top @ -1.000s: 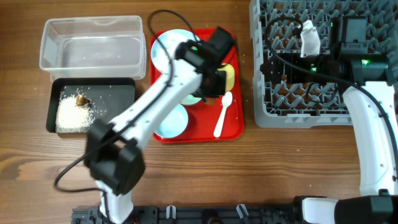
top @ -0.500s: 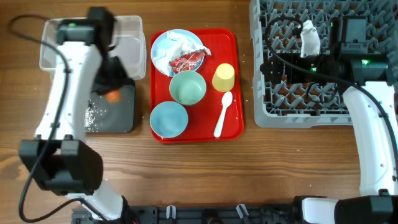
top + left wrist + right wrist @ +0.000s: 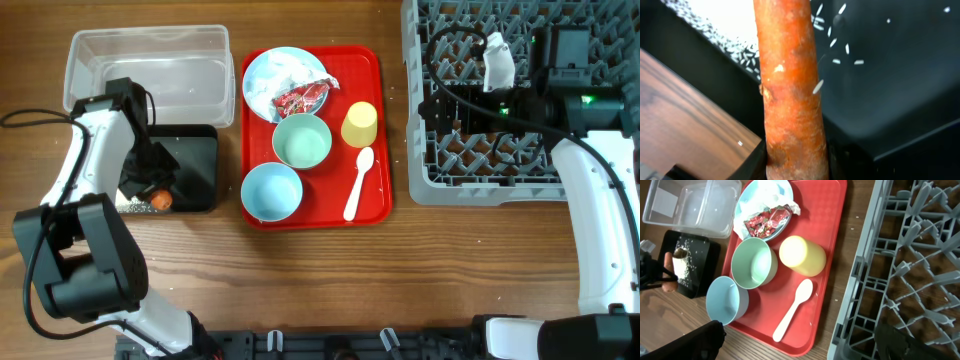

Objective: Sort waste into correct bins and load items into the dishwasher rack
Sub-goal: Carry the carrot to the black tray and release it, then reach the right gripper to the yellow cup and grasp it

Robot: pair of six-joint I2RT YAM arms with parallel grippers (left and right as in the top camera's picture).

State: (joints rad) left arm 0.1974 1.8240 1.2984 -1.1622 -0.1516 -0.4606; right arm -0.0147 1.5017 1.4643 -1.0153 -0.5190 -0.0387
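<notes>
My left gripper (image 3: 795, 169) is shut on the thick end of an orange carrot (image 3: 790, 85). It holds the carrot over the middle of the front edge of the black tray (image 3: 190, 160), above scattered white rice (image 3: 727, 17). The clear tub (image 3: 148, 68) stands behind that tray. On the red tray (image 3: 378, 205) are a light blue plate (image 3: 262, 88) with a crumpled napkin (image 3: 290, 68) and a red wrapper (image 3: 300, 98), a green bowl (image 3: 302, 141), a blue bowl (image 3: 271, 191), a yellow cup (image 3: 360, 125) and a white spoon (image 3: 358, 183). My right gripper (image 3: 805, 345) hangs wide open and empty at the left edge of the grey rack (image 3: 500, 170).
A small brown lump (image 3: 680, 254) lies on the rice in the black tray. The right arm (image 3: 600, 200) reaches over the rack's right side. A white object (image 3: 497, 62) sits on the arm's cabling above the rack. Wooden table (image 3: 400, 280) shows in front of the trays.
The left arm swung from above the red tray to the black tray, carrying the carrot, and now sits low at the middle of its front edge. The right arm has not moved.
</notes>
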